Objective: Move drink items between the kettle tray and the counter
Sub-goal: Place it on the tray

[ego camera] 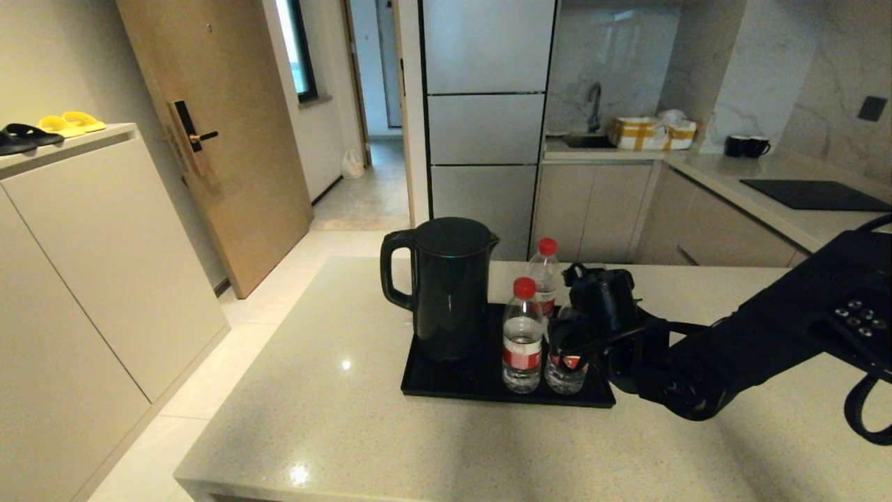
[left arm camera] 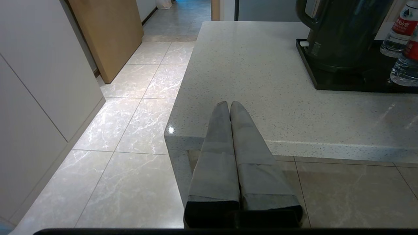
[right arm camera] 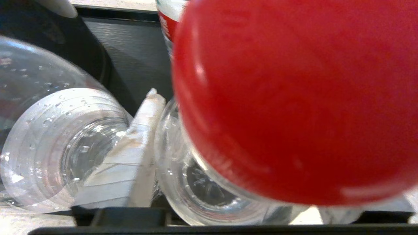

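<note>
Bottles are stood upright, caps up, on the kettle tray [ego camera: 425,385] beside the kettle [ego camera: 446,289]. One bottle [ego camera: 566,369] is straddled from above by the right gripper [ego camera: 568,341], fingers [right arm camera: 137,143] parted, not clamping. The left gripper [left arm camera: 230,106] is parked off the counter [ego camera: 334,418] edge, fingers pressed together.

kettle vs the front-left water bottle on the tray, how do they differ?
The kettle is opaque black; the front-left water bottle is clear with a red cap and a red-and-white label. The kettle is taller and much wider than the bottle. The kettle has a side handle; the bottle has none. Both stand upright on the black tray.
</note>
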You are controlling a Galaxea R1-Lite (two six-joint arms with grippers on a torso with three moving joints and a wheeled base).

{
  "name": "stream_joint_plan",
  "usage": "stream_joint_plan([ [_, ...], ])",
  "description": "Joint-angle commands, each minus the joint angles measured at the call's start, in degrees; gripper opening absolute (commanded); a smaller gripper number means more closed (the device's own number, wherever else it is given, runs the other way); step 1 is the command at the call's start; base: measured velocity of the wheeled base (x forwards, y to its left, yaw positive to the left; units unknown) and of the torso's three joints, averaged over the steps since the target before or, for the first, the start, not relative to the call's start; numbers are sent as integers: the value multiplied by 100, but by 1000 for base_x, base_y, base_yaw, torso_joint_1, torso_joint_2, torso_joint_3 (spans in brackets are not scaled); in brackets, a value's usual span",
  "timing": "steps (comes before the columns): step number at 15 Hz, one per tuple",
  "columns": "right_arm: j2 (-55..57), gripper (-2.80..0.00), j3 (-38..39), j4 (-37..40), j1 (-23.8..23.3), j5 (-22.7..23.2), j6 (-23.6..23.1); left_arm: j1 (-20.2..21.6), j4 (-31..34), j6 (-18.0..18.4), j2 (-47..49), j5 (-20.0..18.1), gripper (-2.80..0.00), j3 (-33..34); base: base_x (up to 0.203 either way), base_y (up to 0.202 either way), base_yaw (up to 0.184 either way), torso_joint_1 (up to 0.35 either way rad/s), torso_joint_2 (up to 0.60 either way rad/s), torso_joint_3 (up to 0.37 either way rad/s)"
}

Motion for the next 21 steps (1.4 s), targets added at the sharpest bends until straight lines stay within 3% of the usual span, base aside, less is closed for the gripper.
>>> stream_joint_plan([
  [1,-41,0,-2,-33,-47,27,10,0,0,1,-2,2,-280,-1,0,0,0,0,0,0],
  [6,-538,0,107,205,-56,36,10,0,0,3,-2,2,-280,-1,0,0,0,0,0,0],
  [14,-1885,0,924,358,-148,37,22,0,0,3,-2,2,-280,-1,0,0,0,0,0,0],
  [21,-3276,0,624,1812,-207,162,30,0,-3,-5,-5,2,-280,-1,0,0,0,0,0,0],
])
